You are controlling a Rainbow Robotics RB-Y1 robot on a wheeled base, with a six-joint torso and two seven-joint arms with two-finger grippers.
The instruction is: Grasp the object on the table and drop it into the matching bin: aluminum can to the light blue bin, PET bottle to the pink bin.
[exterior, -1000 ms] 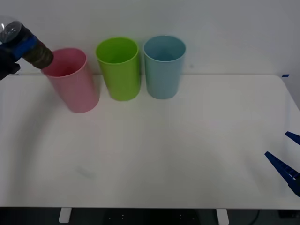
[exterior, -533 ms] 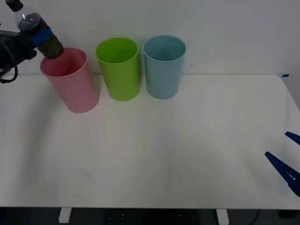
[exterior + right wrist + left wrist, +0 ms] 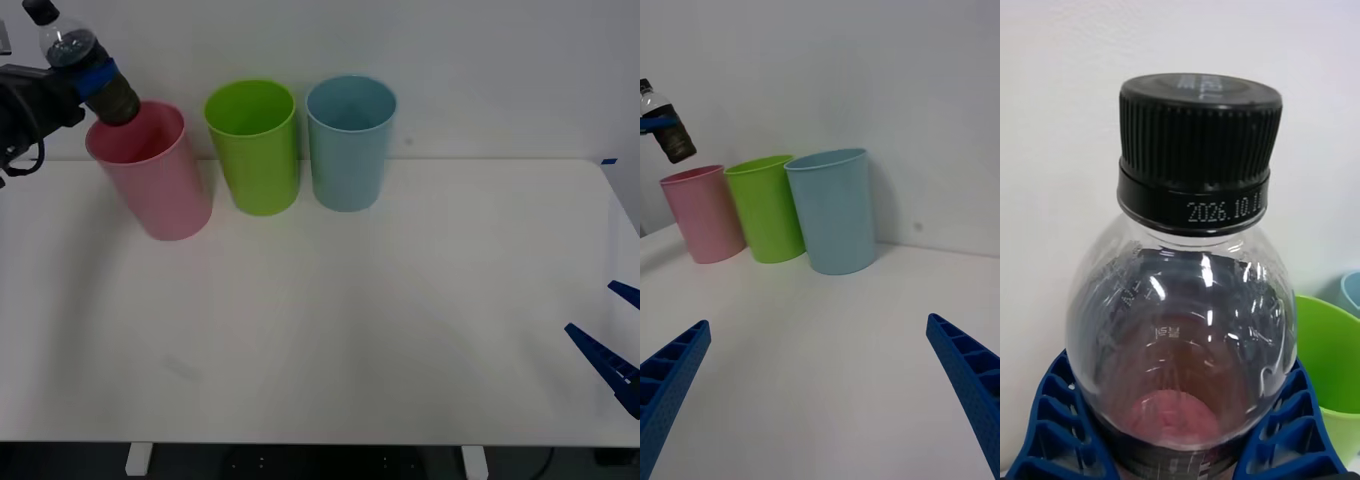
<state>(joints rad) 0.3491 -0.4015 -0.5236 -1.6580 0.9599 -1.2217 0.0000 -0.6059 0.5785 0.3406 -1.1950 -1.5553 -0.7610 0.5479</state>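
Front view gives you the left gripper [image 3: 92,80] at the far left, raised off the table [image 3: 330,330], its blue fingers pinching the PET bottle [image 3: 85,68] round the middle. The bottle tilts, black cap up and away, labelled base down at the back-left rim of the pink bin [image 3: 150,170]; you can't quite tell whether the base touches the rim or sits just above it. Beside the pink bin stand the lime green bin [image 3: 254,146] and then the light blue bin [image 3: 348,142], all upright in a row at the back of the table. From this angle nothing can be made out inside any of the three.

Left wrist view adds what the front lacks: the bottle [image 3: 1184,300] looks empty, you see pink through its clear wall, and a date is printed on the cap ring.

Your right gripper [image 3: 612,345] hangs low at the table's near right corner, fingers [image 3: 670,367] spread wide.
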